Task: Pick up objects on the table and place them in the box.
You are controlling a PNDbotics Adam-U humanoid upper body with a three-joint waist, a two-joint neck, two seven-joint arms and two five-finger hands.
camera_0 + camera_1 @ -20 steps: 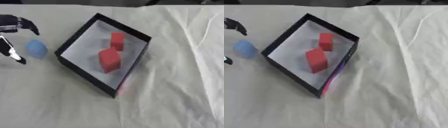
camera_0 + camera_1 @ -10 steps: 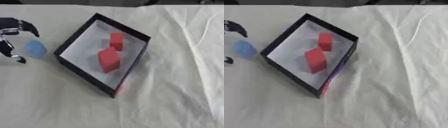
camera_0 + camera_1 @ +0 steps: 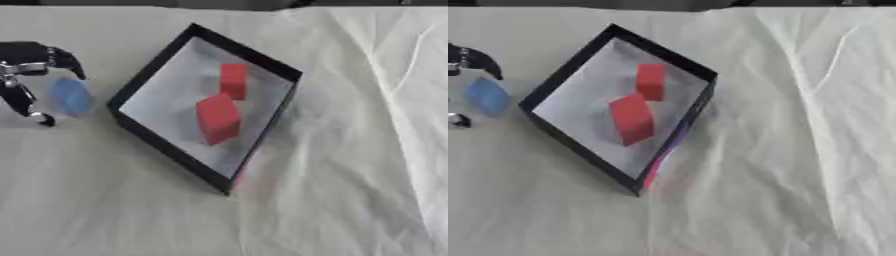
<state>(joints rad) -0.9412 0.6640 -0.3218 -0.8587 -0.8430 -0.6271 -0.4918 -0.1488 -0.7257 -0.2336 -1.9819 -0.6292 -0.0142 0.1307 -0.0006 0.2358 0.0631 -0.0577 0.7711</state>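
A black box (image 3: 150, 67) with a white floor lies askew at the middle left of the table. Two red blocks are inside it, a smaller one (image 3: 233, 80) farther back and a larger one (image 3: 217, 118) nearer. Left of the box a light blue object (image 3: 72, 96) rests on the cloth. My left hand (image 3: 26, 55) comes in at the left edge, open, fingers arched over the blue object's far side and thumb tip (image 3: 44, 120) on its near side, with gaps showing on both sides. My right hand shows in no view.
A cream, wrinkled cloth (image 3: 350, 150) covers the whole table. A pink-purple streak (image 3: 658, 162) runs along the outside of the box's near right wall. The table's far edge lies just past the box's far corner.
My left hand's fingers have dropped slightly toward the blue object, narrowing the gap. The blue object, the box and the red blocks have stayed put.
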